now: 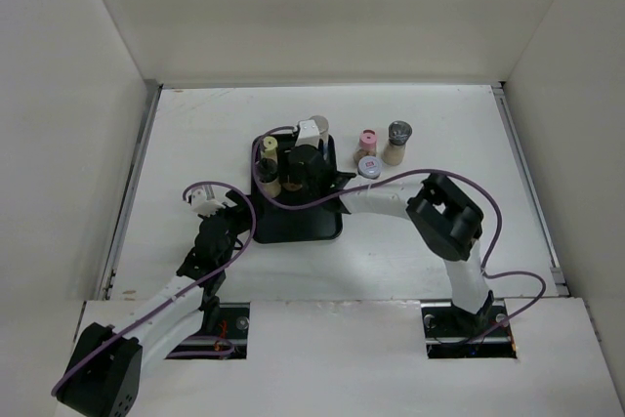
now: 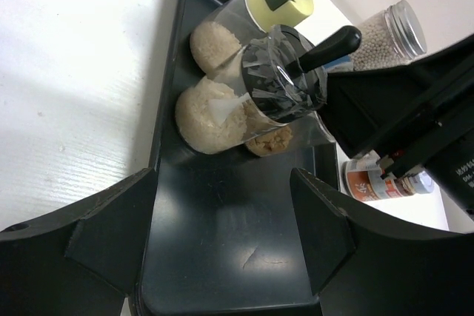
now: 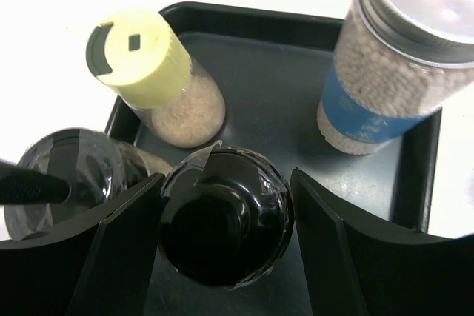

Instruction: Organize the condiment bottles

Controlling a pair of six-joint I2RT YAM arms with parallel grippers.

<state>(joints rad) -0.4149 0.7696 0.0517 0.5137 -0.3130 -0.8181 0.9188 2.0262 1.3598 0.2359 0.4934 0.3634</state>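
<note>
Four bottles crowd the tray [image 3: 296, 72]. The black-capped bottle [image 3: 222, 231] sits between the right fingers [image 3: 126, 257], which clasp its cap. I'd lower it upright, clear of the taped bottle [image 3: 74, 175] just beyond the left-hand finger, then release. The left fingers [image 2: 111, 227] stand apart, empty.

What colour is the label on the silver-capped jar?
Blue; the label shows best in the right wrist view.

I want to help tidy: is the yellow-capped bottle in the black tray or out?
In. The yellow-capped bottle stands inside the raised rim of the tray, near its corner.
</note>
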